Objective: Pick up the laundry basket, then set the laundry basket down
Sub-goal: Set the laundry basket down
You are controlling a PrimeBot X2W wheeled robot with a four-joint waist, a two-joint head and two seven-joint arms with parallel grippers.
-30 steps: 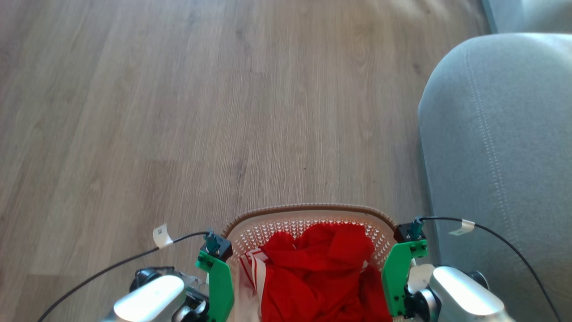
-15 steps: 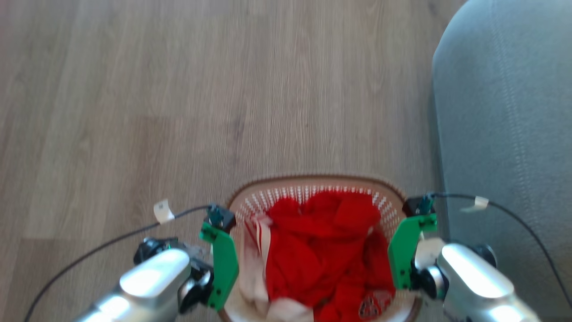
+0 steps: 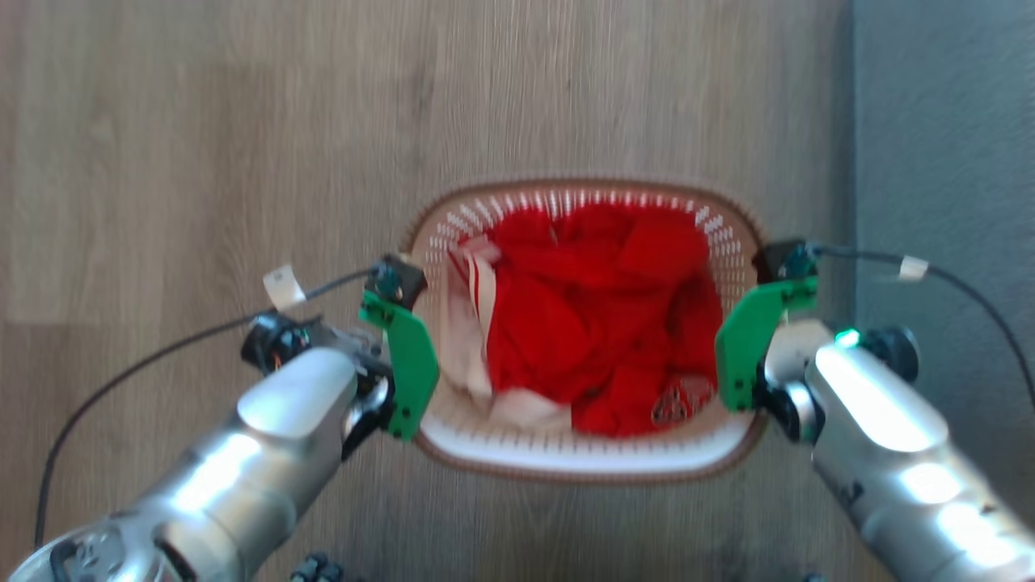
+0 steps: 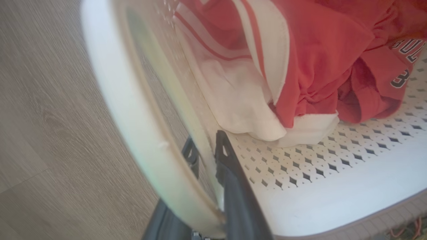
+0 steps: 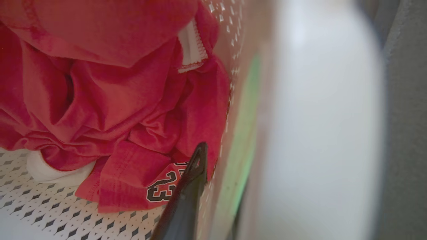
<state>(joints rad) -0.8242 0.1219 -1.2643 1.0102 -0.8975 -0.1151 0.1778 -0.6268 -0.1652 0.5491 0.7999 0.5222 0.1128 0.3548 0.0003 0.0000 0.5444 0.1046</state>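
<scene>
A wooden floor is filling most of the head view, and a grey sofa is running down its right edge. The laundry basket is sitting between the two arms over the floor, just beside the sofa; whether it is resting on the boards or hanging above them is not clear. Red clothes are lying heaped inside it, with a white cloth bunching against the left wall.

The left gripper is clamping the basket's left wall, one finger inside and one outside. The right gripper is gripping the right wall, one dark finger inside; the outer one is showing dimly through the wall. A number 23 is showing on the red cloth beside that finger.
</scene>
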